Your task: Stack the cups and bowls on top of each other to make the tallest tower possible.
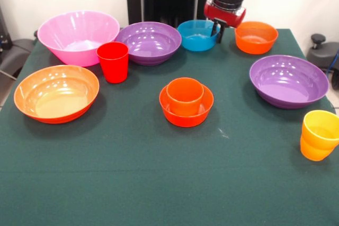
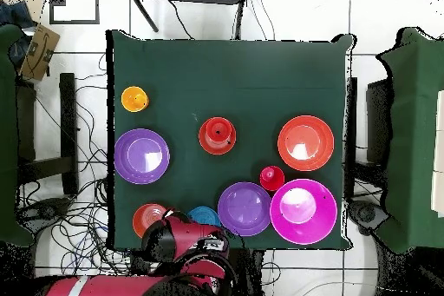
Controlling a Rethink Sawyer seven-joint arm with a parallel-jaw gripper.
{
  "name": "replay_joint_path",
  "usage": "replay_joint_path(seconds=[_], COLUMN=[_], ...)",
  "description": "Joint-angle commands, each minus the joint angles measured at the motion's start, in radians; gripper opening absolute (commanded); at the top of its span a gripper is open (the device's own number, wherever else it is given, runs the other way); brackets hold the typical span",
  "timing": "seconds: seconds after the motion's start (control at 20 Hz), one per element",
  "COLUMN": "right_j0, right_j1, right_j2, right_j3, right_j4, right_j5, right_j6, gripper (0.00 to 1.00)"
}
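From the front, the orange cup (image 1: 185,95) sits upright inside the small orange bowl (image 1: 186,107), the tower's start. Beyond it, the gripper (image 1: 217,31) dips at the blue bowl (image 1: 198,35); one finger seems inside the rim, but I cannot tell if it pinches.

From overhead, the arm covers part of the blue bowl (image 2: 205,215). A firm rim pinch and level lift would probably serve best.
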Motion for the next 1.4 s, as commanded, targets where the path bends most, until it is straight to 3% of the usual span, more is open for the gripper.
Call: replay_joint_path(seconds=[0.05,0.4,0.6,0.75,1.1,1.4], right_j0=[0.015,0.015,0.008,0.039,0.024,-0.001], right_j1=[-0.144,-0.290,-0.301,-0.278,-0.183,-0.148], right_j2=[0.047,0.049,0.055,0.010,0.005,0.023], right_j3=[-0.090,-0.175,-0.239,-0.332,-0.494,-0.601], right_j4=[0.052,0.060,0.056,0.014,-0.092,-0.125], right_j5=[0.211,0.527,0.630,0.686,0.573,0.614], right_j6=[0.080,0.058,0.064,0.059,-0.021,-0.064], gripper=[0.00,0.00,0.00,0.00,0.00,0.00])
